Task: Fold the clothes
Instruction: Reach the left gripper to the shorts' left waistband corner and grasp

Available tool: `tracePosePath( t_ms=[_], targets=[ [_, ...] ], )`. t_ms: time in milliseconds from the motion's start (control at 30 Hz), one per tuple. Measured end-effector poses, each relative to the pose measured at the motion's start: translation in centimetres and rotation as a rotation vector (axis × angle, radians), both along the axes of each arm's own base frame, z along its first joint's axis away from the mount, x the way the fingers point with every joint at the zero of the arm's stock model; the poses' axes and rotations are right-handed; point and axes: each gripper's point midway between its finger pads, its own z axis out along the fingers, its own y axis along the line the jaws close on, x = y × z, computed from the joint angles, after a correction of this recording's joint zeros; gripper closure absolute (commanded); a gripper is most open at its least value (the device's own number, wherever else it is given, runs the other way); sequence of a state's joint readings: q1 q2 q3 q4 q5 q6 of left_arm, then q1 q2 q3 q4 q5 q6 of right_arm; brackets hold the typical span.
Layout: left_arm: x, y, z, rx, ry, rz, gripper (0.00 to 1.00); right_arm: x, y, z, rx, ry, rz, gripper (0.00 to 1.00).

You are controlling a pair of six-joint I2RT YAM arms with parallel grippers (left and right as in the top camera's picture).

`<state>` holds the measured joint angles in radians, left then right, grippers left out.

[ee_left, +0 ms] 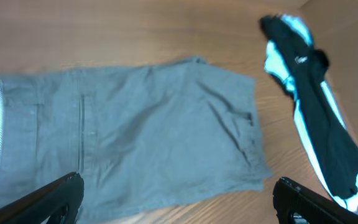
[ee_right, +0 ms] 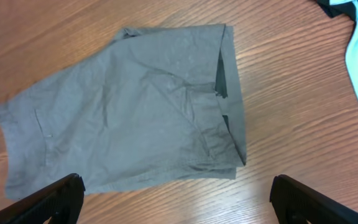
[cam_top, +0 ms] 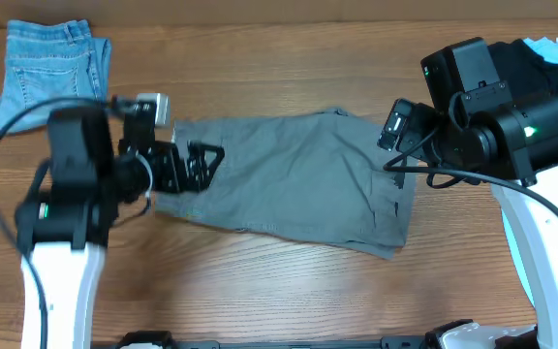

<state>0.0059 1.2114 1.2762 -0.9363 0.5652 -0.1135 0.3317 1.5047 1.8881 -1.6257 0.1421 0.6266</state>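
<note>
Grey shorts lie folded in half lengthwise and flat on the wooden table; they also show in the left wrist view and the right wrist view. My left gripper hovers over the shorts' left end, open and empty; in its own view its fingers are spread wide. My right gripper hovers over the shorts' right end, open and empty, fingers spread wide in its own view.
Folded blue jeans lie at the back left corner. A pile of black and light-blue clothes lies at the back right, and also shows in the left wrist view. Bare wood runs along the front.
</note>
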Motion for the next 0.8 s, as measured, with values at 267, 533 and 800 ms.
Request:
tracePosePath(
  t_ms=[267, 533, 800],
  targets=[
    [4.4, 4.3, -10.9, 0.102, 0.339, 0.12, 0.0, -0.3, 0.0, -1.0, -0.014, 0.032, 0.026, 0.0],
    [4.5, 8.2, -20.5, 0.205, 0.612, 0.202, 0.0, 0.1, 1.0, -4.3, 0.011, 0.088, 0.043, 0.0],
    [5.7, 10.6, -24.6, 0.329, 0.636, 0.25, 0.0, 1.0, 1.5, -8.0, 0.035, 0.113, 0.001, 0.0]
  ],
)
